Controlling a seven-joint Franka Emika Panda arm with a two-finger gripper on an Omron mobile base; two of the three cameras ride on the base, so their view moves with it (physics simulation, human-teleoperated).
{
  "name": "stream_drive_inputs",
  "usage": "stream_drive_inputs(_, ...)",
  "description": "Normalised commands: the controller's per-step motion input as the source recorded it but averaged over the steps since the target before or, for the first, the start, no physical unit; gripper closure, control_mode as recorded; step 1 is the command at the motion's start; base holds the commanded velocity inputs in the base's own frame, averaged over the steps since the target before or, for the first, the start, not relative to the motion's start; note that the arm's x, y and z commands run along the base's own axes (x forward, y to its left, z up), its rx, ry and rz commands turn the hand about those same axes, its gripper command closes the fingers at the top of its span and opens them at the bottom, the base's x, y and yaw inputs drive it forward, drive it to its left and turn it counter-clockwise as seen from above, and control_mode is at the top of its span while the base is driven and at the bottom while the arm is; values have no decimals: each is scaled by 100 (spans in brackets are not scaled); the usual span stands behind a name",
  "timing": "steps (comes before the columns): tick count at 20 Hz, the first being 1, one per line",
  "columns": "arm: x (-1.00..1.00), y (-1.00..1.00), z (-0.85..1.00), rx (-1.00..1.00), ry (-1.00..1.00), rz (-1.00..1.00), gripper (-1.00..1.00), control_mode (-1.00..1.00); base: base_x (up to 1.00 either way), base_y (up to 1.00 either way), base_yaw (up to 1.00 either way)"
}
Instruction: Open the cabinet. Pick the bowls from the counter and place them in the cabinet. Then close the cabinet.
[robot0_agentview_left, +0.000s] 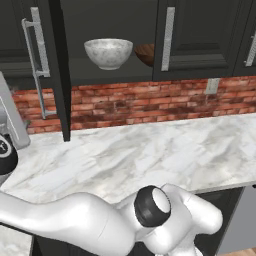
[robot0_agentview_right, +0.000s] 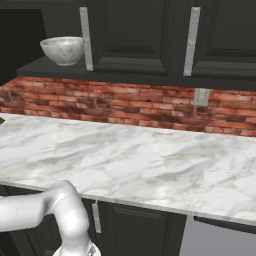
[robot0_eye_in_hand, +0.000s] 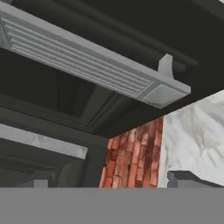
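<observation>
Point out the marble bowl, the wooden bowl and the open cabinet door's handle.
marble bowl (robot0_agentview_left: 108, 53), left base view, front of its outer wall.
wooden bowl (robot0_agentview_left: 145, 53), left base view, visible left side beside the shut door.
open door's handle (robot0_agentview_left: 37, 42), left base view, upper bar.

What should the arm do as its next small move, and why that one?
Probably bring the open gripper onto the silver bar handle of the left cabinet door to push it shut. That door stands swung open, the marble bowl and wooden bowl already sit on the cabinet shelf, and the handle lies close ahead.
</observation>
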Motion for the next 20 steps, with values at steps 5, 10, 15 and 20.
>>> stream_drive_inputs(5,34,-19,-21,0,-8,0,-100,-100,0,0,0)
stream_drive_inputs(10,32,-14,-33,0,-12,5,-100,-100,0,0,0)
stream_drive_inputs(15,4,-44,-11,0,-19,8,-100,-100,0,0,0)
stream_drive_inputs(20,14,-53,0,0,-19,9,-100,-100,0,0,0)
